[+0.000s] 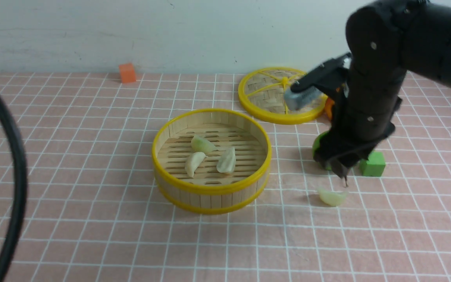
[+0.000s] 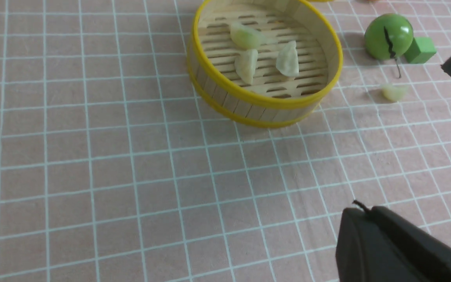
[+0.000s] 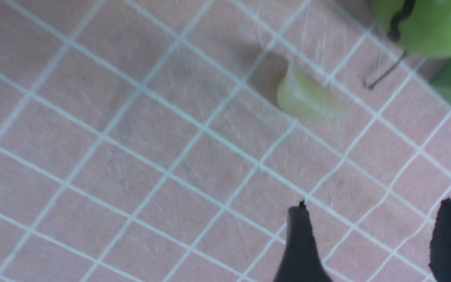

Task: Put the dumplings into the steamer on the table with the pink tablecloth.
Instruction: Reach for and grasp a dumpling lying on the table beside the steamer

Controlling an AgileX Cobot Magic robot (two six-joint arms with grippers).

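Left end effector, nearest to the robot, has its fingers pressed together and holds nothing; it hangs over the pink tablecloth, well apart from the work. Further out, one greenish dumpling lies alone on the worktop, to the right of the steamer. The right end effector hovers above it and a little to the right, fingers spread and empty. I think the step is to pick up this dumpling. The right end effector should first bring the dumpling between both fingers, then go down almost to the cloth and close gently, because the glossy shell may slip. Three dumplings already lie in the steamer. The left wrist view shows the whole green ball, which the arm mostly hides in the front view. Only the front view shows the lid far behind.
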